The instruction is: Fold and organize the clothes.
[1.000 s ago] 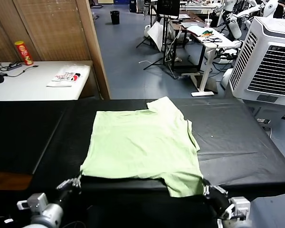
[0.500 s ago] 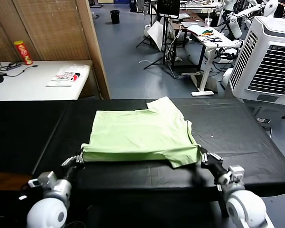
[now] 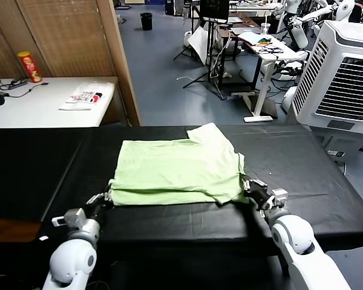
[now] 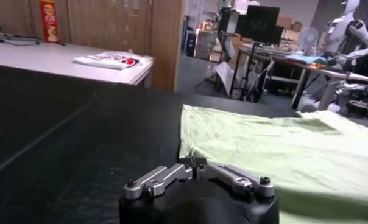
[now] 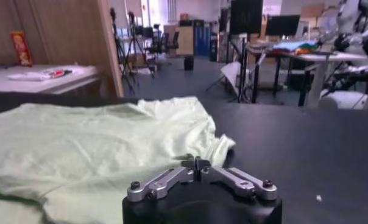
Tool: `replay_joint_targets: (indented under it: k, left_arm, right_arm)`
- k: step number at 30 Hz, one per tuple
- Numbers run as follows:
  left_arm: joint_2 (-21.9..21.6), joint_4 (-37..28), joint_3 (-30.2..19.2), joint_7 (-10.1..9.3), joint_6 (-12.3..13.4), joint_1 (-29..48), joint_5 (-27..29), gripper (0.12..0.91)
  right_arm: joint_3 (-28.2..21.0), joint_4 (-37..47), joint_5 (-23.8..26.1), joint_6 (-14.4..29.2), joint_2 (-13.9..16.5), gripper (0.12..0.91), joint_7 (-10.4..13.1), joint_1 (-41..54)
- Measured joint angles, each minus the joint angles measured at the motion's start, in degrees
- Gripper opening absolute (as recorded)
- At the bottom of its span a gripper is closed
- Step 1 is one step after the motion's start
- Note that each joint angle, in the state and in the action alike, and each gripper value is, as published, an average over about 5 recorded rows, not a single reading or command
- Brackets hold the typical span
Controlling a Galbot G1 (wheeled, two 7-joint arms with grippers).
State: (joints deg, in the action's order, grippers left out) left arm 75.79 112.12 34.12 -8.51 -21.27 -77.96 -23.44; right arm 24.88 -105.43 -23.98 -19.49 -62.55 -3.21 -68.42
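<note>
The clothes are one pale green T-shirt (image 3: pixel 175 166) lying on the black table covering (image 3: pixel 42 163), its near part doubled over onto the rest. One sleeve points toward the far side. My left gripper (image 3: pixel 103 198) sits low at the fold's left corner, fingertips together on the fabric edge (image 4: pixel 191 149). At the fold's right corner my right gripper (image 3: pixel 249 186) is opening to let go of the shirt. In the left wrist view the gripper (image 4: pixel 193 164) has the shirt (image 4: pixel 281 152) spread just beyond it. The right wrist view shows the gripper (image 5: pixel 197 162) at the crumpled sleeve (image 5: pixel 217 146).
A white air cooler (image 3: pixel 345 72) stands at the far right beside the table. A white side table (image 3: pixel 42 103) with a red can (image 3: pixel 30 66) and a wooden partition (image 3: pixel 78 48) lie at the far left. Black covering stretches wide on both sides of the shirt.
Both grippers have carried the shirt's near hem from the table's front edge away from me, laying the lower part over the upper. They now sit low at the new fold's corners.
</note>
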Motion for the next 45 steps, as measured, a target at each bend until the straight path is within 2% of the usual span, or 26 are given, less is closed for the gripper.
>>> replay_joint_targets:
  k: [3,6,9,12,16,23,24,27,34,37,40,45]
  left_arm:
    - [0.06,1.01,0.27,0.1,0.0,-1.04,0.35,0.628]
    - [0.23,2.12,0.36,0.44,0.01,-2.43,0.54,0.752]
    - [0.57,2.9,0.35,1.29,0.1,-4.04,0.87,0.792]
    - [0.96,3.17,0.3,2.2,0.28,-5.65,1.35,0.797]
    - [1.34,3.06,0.26,2.85,0.35,-6.94,1.31,0.798]
    - [1.76,1.66,0.39,2.79,0.14,-6.76,0.16,0.794]
    - [1.79,1.5,0.42,2.76,0.13,-6.69,-0.02,0.781]
    - [1.81,1.09,0.5,2.73,0.09,-6.41,-0.55,0.678]
    - [0.79,1.08,0.23,2.09,-0.67,-6.56,0.34,0.282]
    - [-0.28,1.81,0.06,1.53,-1.52,-7.34,2.04,0.156]
    - [-1.73,2.97,-0.04,1.31,-2.3,-8.64,3.86,0.127]
    - [-3.92,5.87,0.41,1.2,-3.15,-11.85,5.59,0.126]
  right_arm:
    - [1.03,-3.23,0.81,-1.31,0.48,0.79,0.2,-2.69]
    - [1.83,-5.83,2.2,-1.96,0.7,0.794,0.32,-5.52]
    - [2.53,-7.38,3.19,-2.14,0.66,0.777,0.59,-8.34]
    - [3.01,-8.22,3.42,-2.17,0.38,0.736,0.9,-10.88]
    - [3.05,-8.44,3.42,-2.35,-0.14,0.626,1.01,-12.8]
    - [2.3,-7.67,4.0,-2.69,-0.77,0.269,0.63,-12.99]
    - [2.25,-7.6,4.08,-2.67,-0.76,0.23,0.57,-12.95]
    - [2.14,-7.34,4.11,-2.69,-0.42,0.157,0.5,-12.59]
    - [2.37,-7.92,2.13,-5.27,1.58,0.127,1.15,-11.7]
    - [2.9,-9.03,0.36,-7.31,2.97,0.126,1.82,-12.25]
    - [3.65,-10.53,-0.89,-9.51,4.46,0.126,2.55,-13.33]
    - [5.21,-13.37,-1.75,-12.31,5.68,0.126,3.41,-16.44]
